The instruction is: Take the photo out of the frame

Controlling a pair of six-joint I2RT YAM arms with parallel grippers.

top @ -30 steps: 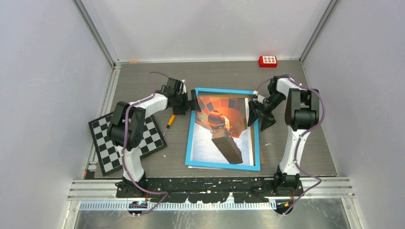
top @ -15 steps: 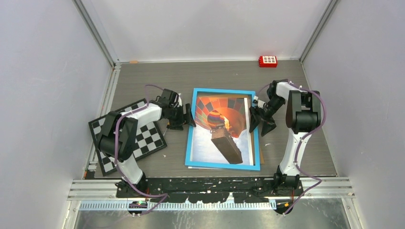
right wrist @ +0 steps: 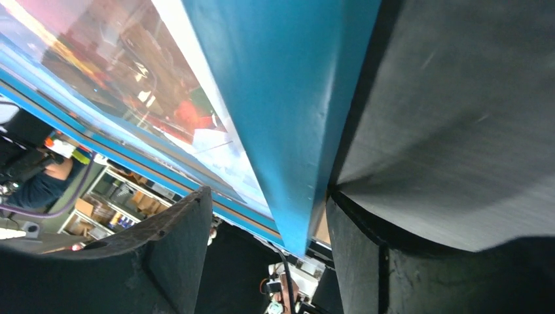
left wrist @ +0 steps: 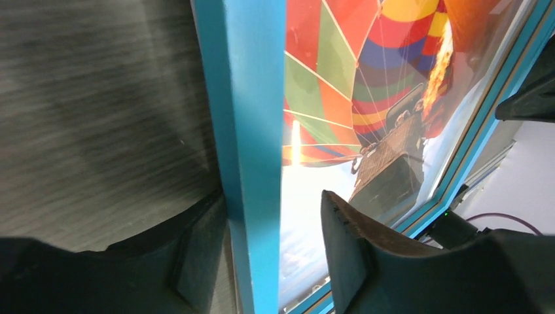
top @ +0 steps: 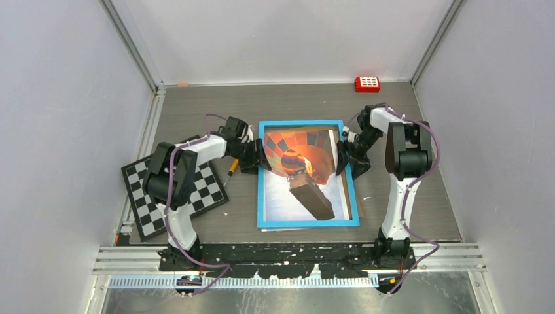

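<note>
Photo (top: pixel 304 180) sits in the blue frame (top: pixel 307 223), lying mid-table (top: pixel 419 196). Left gripper (top: pixel 257 157) is spread astride the frame's left rail and right gripper (top: pixel 344 159) astride the right rail, neither pinching. Chequered board (top: pixel 147 196) is at far left.

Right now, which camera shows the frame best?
Top external: the whole frame, all four blue sides, lies in view around the photo. The left wrist shows only parts of the frame and part of the photo; the right wrist, one side up close.
</note>
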